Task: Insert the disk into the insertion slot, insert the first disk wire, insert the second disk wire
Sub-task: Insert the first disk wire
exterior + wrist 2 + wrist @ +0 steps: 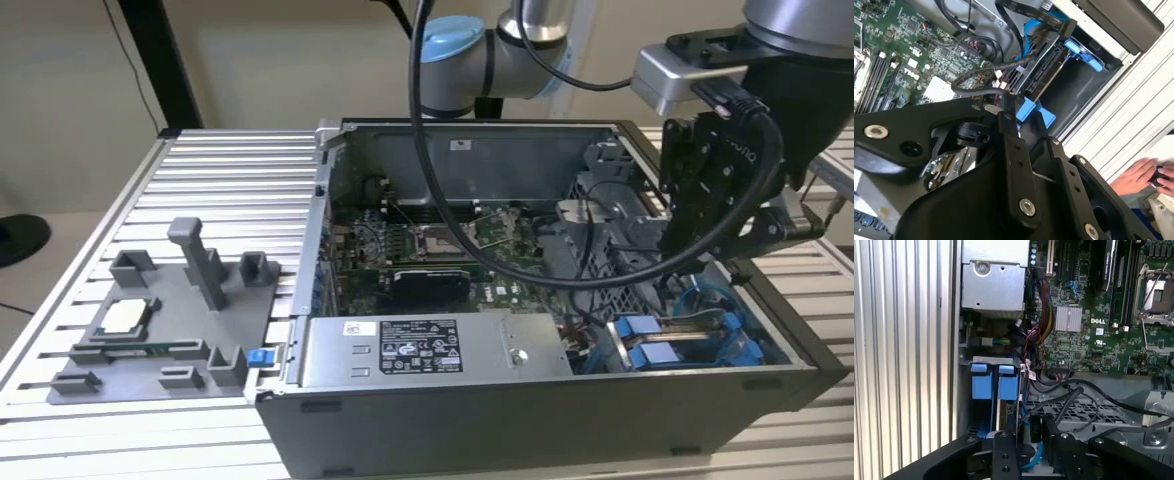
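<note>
Slatted metal table with an open computer case on it, and a grey parts holder sitting off to the exterior view's left. The disk looks already pushed into the slot of the drive cage, in the case's corner at the exterior view's right, blue tabs facing out, right beside the power supply box. The gripper hangs just over that cage, close to a black braided wire and a blue wire. It's closed, but honestly can't tell if it's clamped on anything. A person's two hands are holding a small dark object by the table's edge.
</note>
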Available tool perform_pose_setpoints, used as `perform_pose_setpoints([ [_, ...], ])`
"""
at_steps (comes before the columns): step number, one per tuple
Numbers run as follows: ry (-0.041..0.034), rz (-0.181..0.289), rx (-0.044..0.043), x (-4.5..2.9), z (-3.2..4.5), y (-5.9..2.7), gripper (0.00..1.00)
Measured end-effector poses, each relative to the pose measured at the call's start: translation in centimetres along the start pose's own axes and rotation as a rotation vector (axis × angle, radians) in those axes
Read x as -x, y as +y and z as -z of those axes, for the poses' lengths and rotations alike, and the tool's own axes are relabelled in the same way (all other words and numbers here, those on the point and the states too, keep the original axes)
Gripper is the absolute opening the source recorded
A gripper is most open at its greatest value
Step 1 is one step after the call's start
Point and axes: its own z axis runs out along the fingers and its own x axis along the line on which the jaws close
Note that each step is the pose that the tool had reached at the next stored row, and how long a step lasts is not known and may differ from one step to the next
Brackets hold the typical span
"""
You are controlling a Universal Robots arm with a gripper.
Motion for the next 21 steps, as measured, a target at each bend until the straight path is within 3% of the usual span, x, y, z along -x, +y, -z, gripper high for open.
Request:
perform_pose_setpoints([
  [10, -0.0050, 0.014, -0.0084, 0.06, -0.28, 0.01, 0.00],
  [11, -0.0050, 0.014, -0.0086, 0.07, -0.28, 0.02, 1.00],
  [21, -0.0151, 0.014, -0.0212, 0.22, -0.55, 0.22, 1.00],
])
